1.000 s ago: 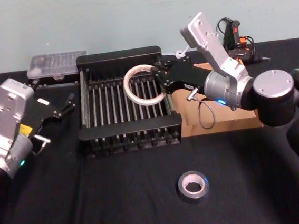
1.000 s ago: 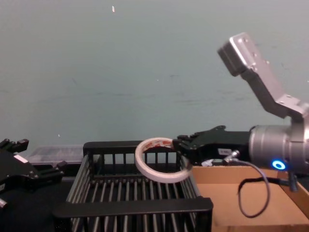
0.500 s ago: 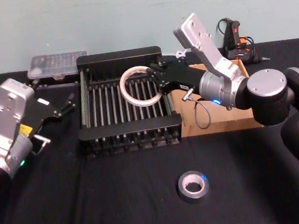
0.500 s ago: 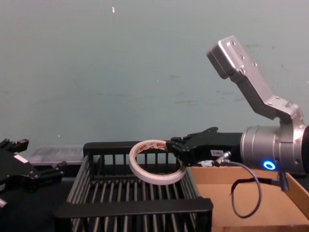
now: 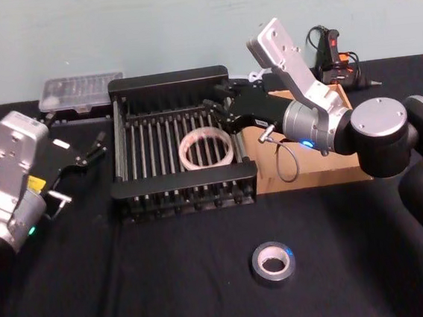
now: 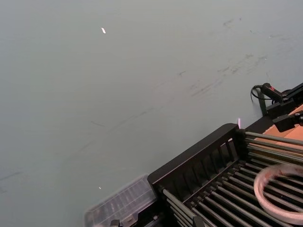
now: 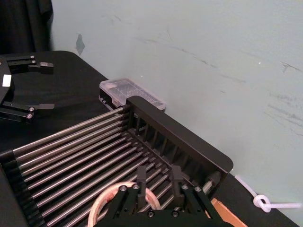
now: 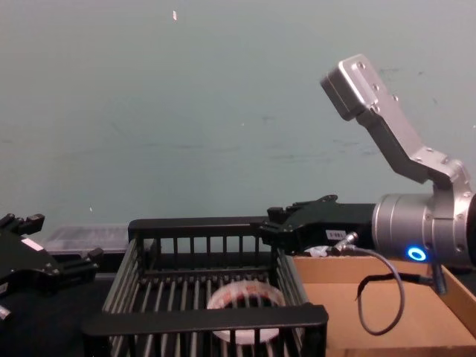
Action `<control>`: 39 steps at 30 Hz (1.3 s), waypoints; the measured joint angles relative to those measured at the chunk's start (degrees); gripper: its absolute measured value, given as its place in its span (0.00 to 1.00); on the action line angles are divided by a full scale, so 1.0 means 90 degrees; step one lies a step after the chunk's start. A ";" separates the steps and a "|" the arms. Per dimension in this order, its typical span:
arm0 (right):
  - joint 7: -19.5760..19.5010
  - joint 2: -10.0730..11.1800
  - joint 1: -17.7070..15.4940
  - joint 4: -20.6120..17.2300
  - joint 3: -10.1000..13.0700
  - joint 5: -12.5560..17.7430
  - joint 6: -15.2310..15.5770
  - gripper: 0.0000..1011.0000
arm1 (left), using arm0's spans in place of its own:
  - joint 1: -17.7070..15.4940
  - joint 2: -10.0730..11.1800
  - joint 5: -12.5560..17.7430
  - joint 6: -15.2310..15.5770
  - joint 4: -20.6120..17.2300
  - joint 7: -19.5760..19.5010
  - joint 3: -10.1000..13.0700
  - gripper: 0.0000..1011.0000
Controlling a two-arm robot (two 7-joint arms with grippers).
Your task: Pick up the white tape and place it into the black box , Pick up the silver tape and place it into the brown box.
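1. the right gripper (image 5: 218, 110) hangs over the black box (image 5: 166, 81), fingers apart and empty.
2. the white tape (image 5: 206, 147) lies flat on the box's ribbed bottom.
3. the silver tape (image 5: 272, 263) sits on the table, well apart.
4. the left gripper (image 5: 94, 147) is spread open beside the box.

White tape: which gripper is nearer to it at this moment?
The right. The right gripper, open, hangs just above the white tape lying in the black box. The left gripper sits outside the box's left wall, farther off.
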 joint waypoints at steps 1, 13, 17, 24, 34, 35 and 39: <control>-0.0001 0.0001 0.0000 -0.0001 0.0001 0.0000 0.0000 0.33 | 0.0000 0.0000 0.0000 0.0000 0.0000 0.0000 0.0000 0.99; -0.0006 0.0007 -0.0007 -0.0011 0.0005 0.0007 0.0008 0.73 | 0.0000 0.0000 0.0000 0.0000 0.0000 0.0000 0.0000 0.99; -0.0006 0.0009 -0.0010 -0.0014 0.0006 0.0008 0.0008 0.84 | 0.0000 0.0000 0.0000 0.0000 0.0000 0.0000 0.0000 0.99; -0.0026 0.0018 -0.0046 -0.0068 0.0048 0.0021 0.0016 0.99 | 0.0000 0.0000 0.0000 0.0000 0.0000 0.0000 0.0001 0.99; -0.0094 0.0288 -0.0425 -0.0734 0.0280 0.0169 0.0158 0.99 | 0.0000 0.0000 0.0000 0.0000 0.0000 0.0000 0.0000 0.99; -0.0095 0.0381 -0.0522 -0.0918 0.0331 0.0204 0.0205 0.99 | 0.0000 0.0000 0.0000 0.0000 0.0000 0.0000 0.0000 0.99; -0.0097 0.0623 -0.0774 -0.1350 0.0455 0.0293 0.0336 0.99 | 0.0000 0.0000 0.0000 0.0000 0.0000 0.0000 0.0000 0.99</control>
